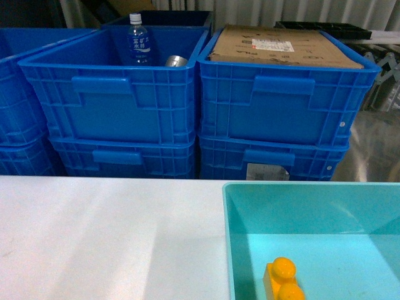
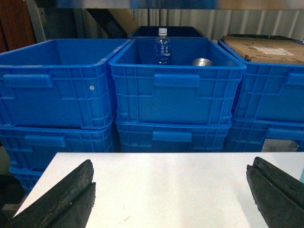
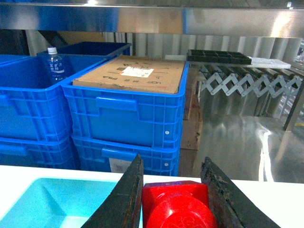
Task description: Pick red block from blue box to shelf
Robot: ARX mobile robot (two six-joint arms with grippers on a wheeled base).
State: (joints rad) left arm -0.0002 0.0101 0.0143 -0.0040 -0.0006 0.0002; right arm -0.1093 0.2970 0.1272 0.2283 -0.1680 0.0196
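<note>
While the red block sat clamped between the fingers of the right hand, the pick itself looked finished and only the placing remained. In the right wrist view the block showed above the right rim of the blue box, lifted clear of its floor as far as could be judged, with a strip of white tabletop to its right. A steel tier of the shelf ran across the top of that view, well above and beyond the hand, so the carry upward and forward was still to come.

From the head view the blue box lay at the near right of the tabletop, holding just an orange-yellow block with round studs; neither arm appeared there. The right hand pointed roughly level, toward the far stacked blue crates, one topped by a cardboard sheet.

The left hand hung well above the near left of the tabletop, its fingers spread wide with nothing between them, facing a crate that held a water bottle.
</note>
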